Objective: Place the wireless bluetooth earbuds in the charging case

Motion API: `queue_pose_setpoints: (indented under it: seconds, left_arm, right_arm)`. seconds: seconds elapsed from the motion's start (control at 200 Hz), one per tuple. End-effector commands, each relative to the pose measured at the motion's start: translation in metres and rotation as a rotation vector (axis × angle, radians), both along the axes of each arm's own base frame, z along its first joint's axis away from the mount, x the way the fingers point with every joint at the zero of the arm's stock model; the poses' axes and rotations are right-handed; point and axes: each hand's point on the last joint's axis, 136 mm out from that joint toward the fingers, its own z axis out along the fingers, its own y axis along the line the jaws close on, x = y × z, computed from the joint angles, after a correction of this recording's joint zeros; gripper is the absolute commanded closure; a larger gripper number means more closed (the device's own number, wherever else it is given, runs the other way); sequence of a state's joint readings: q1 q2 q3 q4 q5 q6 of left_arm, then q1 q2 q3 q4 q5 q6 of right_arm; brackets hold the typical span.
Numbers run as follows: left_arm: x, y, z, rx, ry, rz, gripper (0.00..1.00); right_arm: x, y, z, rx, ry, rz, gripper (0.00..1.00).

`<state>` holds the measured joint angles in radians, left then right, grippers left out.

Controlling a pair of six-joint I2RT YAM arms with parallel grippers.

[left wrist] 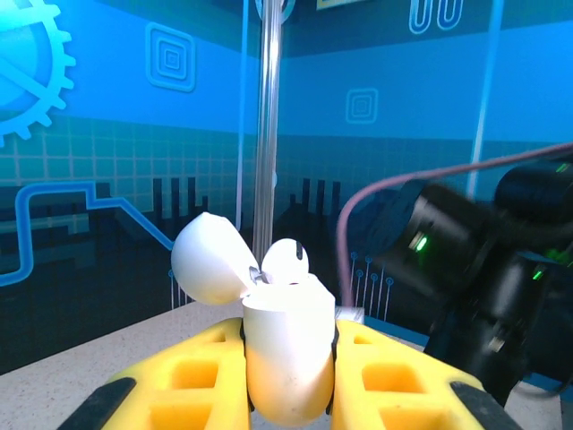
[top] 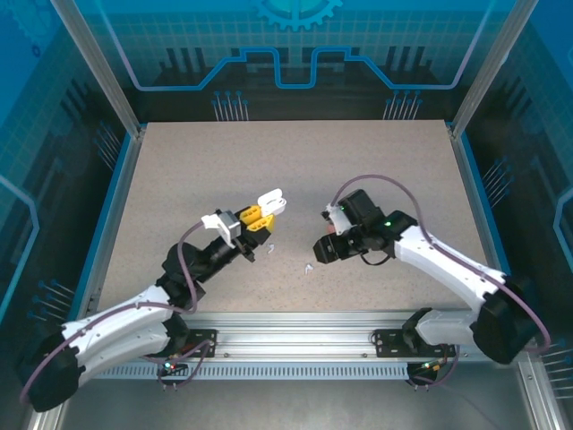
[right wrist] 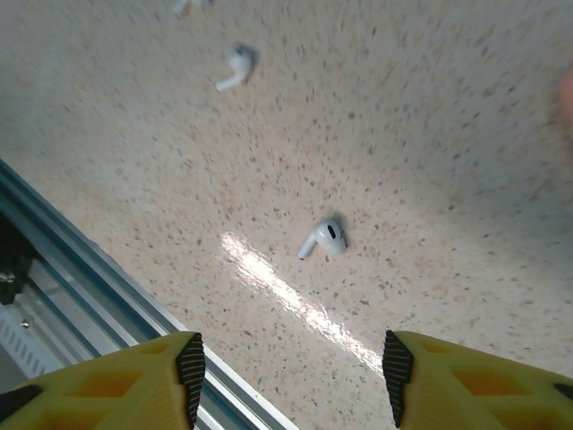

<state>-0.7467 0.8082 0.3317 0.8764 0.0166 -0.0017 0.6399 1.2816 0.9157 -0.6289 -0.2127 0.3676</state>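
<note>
My left gripper point(left wrist: 288, 372) is shut on the white charging case point(left wrist: 286, 345), held upright above the table with its lid point(left wrist: 210, 260) flipped open to the left. One white earbud point(left wrist: 285, 262) sits in the case, its head poking out of the top. From above, the case point(top: 271, 202) shows beyond the yellow fingers point(top: 253, 218). My right gripper point(right wrist: 291, 376) hangs open over the table with nothing between its pads. A white earbud point(right wrist: 324, 236) lies on the table ahead of it, apart from the pads. A second earbud point(right wrist: 235, 68) lies farther off.
The metal rail point(right wrist: 81, 269) at the table's near edge runs just beside my right gripper. The right arm point(left wrist: 483, 269) hangs close to the right of the held case. Small white earbuds point(top: 308, 267) lie between the two grippers on the speckled table point(top: 179, 170).
</note>
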Motion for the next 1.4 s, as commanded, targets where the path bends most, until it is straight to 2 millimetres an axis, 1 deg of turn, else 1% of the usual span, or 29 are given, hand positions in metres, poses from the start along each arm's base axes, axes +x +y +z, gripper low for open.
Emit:
queue_pose_setpoints:
  seconds: [0.0, 0.145, 0.25, 0.335, 0.44, 0.555, 0.69, 0.85, 1.056, 1.331, 1.396]
  left_arm:
    - [-0.007, 0.007, -0.003, 0.01, 0.015, -0.009, 1.0]
    - [-0.012, 0.014, -0.002, 0.004, 0.01, 0.0, 1.0]
    - [-0.013, 0.014, -0.002, 0.004, 0.011, 0.0, 1.0]
    - [-0.013, 0.014, -0.002, 0.005, 0.011, -0.002, 1.0]
    - [-0.013, 0.013, -0.003, 0.005, 0.014, -0.004, 1.0]
    - [-0.012, 0.012, -0.004, 0.006, 0.018, -0.005, 1.0]
    - [-0.011, 0.012, -0.003, 0.006, 0.02, -0.007, 1.0]
    - [-0.01, 0.01, -0.006, 0.008, 0.027, -0.007, 1.0]
    - [-0.008, 0.009, -0.006, 0.008, 0.03, -0.008, 1.0]
    - [-0.007, 0.006, -0.007, 0.007, 0.037, -0.015, 1.0]
    - [-0.006, 0.006, -0.007, 0.008, 0.037, -0.015, 1.0]
  right_arm:
    - [0.006, 0.022, -0.014, 0.018, -0.008, 0.045, 0.45]
    - [0.01, 0.029, -0.042, -0.031, 0.045, 0.074, 0.5]
    - [0.01, 0.037, -0.056, -0.03, 0.091, 0.1, 0.51]
    - [0.01, 0.039, -0.069, -0.042, 0.117, 0.107, 0.52]
    - [0.012, 0.043, -0.081, -0.049, 0.133, 0.116, 0.52]
    - [0.015, 0.047, -0.09, -0.058, 0.145, 0.121, 0.54]
    - [0.016, 0.05, -0.097, -0.071, 0.157, 0.13, 0.55]
    - [0.007, 0.053, -0.105, -0.075, 0.199, 0.155, 0.59]
    - [0.0, 0.048, -0.104, -0.105, 0.212, 0.163, 0.63]
    - [-0.008, 0.038, -0.103, -0.133, 0.22, 0.163, 0.64]
    - [-0.009, 0.038, -0.102, -0.131, 0.219, 0.165, 0.64]
